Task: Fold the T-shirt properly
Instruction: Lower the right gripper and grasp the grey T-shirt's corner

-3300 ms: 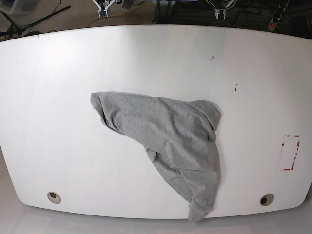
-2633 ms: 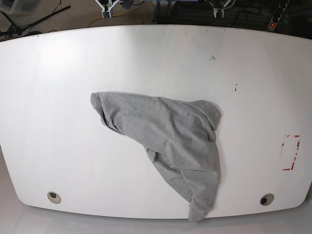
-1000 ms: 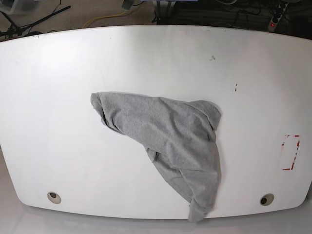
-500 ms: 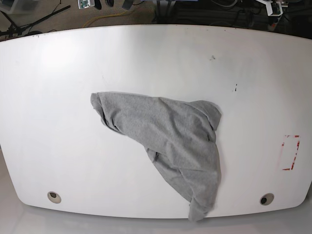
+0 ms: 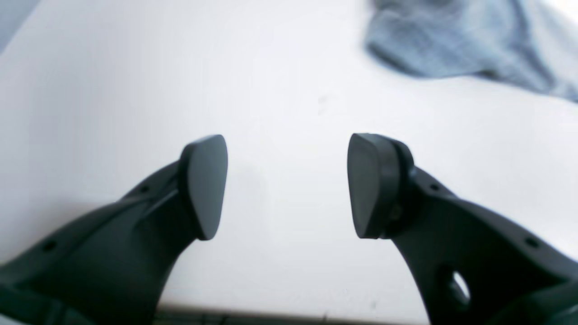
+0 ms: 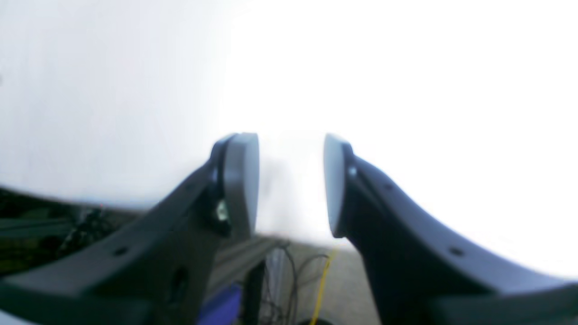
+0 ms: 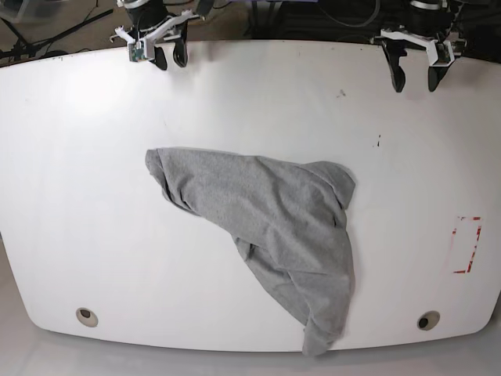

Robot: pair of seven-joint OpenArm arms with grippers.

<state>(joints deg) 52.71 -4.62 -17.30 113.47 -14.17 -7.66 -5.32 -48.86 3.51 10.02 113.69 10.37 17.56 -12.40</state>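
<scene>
Folding is not begun, I judge: the soft heather-grey cotton T-shirt [image 7: 270, 231] lies crumpled from centre toward 5 o'clock on the white oval table [image 7: 78, 196], one tip over the edge; left gripper [image 7: 416, 75] gapes wide and empty at 1 o'clock, right gripper [image 7: 169, 56] narrower and empty at 11 o'clock; nothing blocks them, the red tape mark [image 7: 467, 245] lies well apart

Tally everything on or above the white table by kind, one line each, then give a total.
Crumpled heather-grey cotton T-shirt: 1
Black two-fingered grippers: 2, the left gripper and the right gripper, both open over the far edge
Round grommet holes in the table: 2
Red tape outline: 1
Total: 6
</scene>
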